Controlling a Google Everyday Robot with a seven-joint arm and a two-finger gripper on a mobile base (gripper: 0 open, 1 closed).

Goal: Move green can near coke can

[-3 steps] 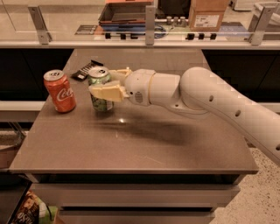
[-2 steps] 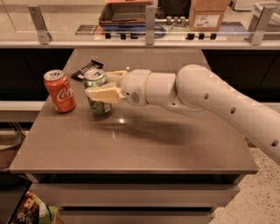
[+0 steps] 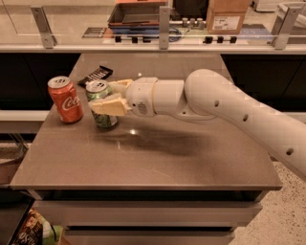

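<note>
The green can (image 3: 100,118) stands upright on the brown table, just right of the red-orange coke can (image 3: 65,99), with a narrow gap between them. My gripper (image 3: 106,95) reaches in from the right on a white arm. Its cream fingers (image 3: 109,106) are closed around the green can's upper half, one in front and one behind. The can's silver top shows above the front finger. The coke can stands upright near the table's left edge.
A dark flat packet (image 3: 95,75) lies behind the two cans. The table (image 3: 158,162) has its front edge near the bottom. A shelf with a railing, a tray (image 3: 136,14) and a cardboard box (image 3: 227,15) runs along the back.
My gripper has carried the green can a little to the left, closer to the coke can. The coke can has not moved.
</note>
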